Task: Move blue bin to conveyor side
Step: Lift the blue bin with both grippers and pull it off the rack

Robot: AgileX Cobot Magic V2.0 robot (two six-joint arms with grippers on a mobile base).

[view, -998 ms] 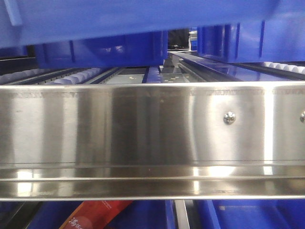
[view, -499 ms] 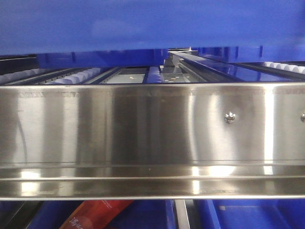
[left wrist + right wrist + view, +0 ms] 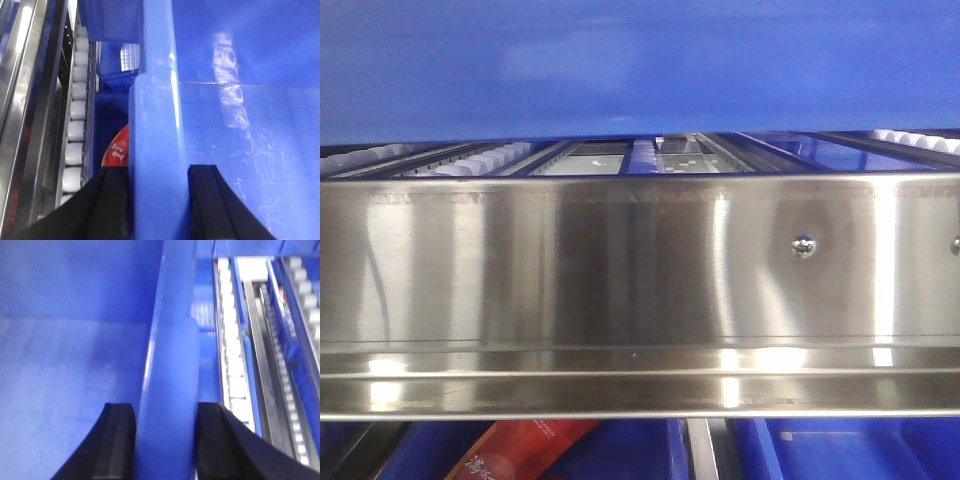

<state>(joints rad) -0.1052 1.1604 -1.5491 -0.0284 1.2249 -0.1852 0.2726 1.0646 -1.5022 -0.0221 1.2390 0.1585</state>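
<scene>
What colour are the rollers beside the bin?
White; the rollers show best in the right wrist view.

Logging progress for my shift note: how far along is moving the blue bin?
Done: left gripper and right gripper each clamp the rim of the blue bin. In hand: the bin is held, showing above the steel rail. Left: setting it at the conveyor side, which no view shows.

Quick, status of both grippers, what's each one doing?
Left gripper: closed on the blue bin, one finger on each side of its wall.
Right gripper: closed on the bin's wall too.
</scene>
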